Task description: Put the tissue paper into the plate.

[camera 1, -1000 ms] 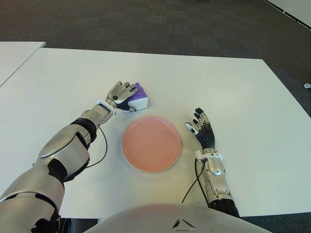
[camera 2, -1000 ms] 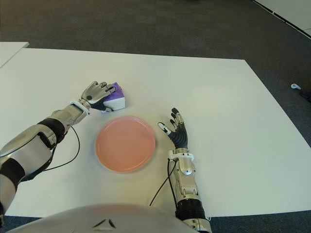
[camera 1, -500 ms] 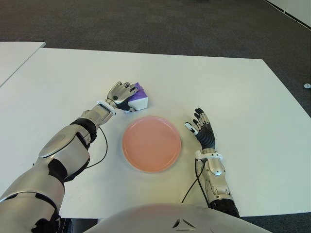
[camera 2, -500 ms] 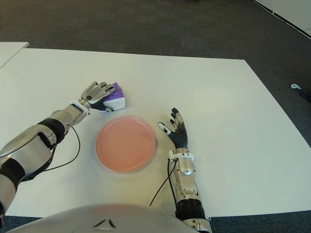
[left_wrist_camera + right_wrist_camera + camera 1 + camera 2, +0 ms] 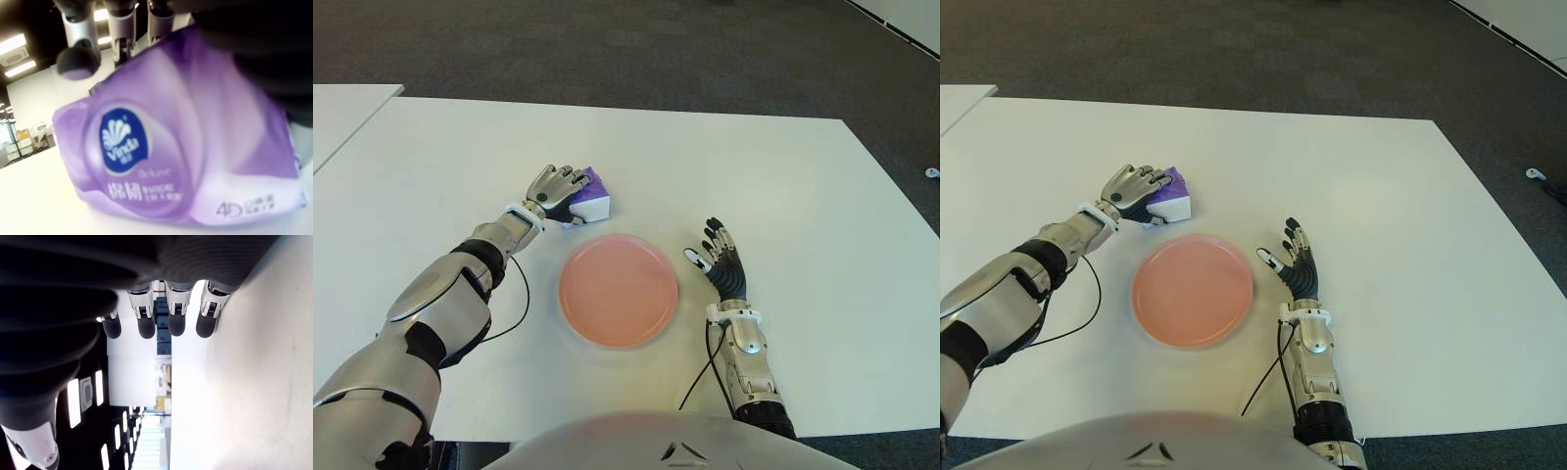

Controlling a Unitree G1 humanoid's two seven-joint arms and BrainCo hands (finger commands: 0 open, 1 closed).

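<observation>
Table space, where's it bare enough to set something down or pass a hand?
The white table is bare beyond the right hand and along the far edge. The pink plate is empty. It's tight where the left hand covers the tissue pack beside the plate.

white table (image 5: 803, 196) | dark carpet (image 5: 607, 49) | second table (image 5: 342, 113) far left | small object, perhaps a caster (image 5: 932, 173)

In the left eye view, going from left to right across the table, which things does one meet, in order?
left hand → tissue pack, which the left hand's fingers grip → pink plate → right hand, open beside the plate.
</observation>
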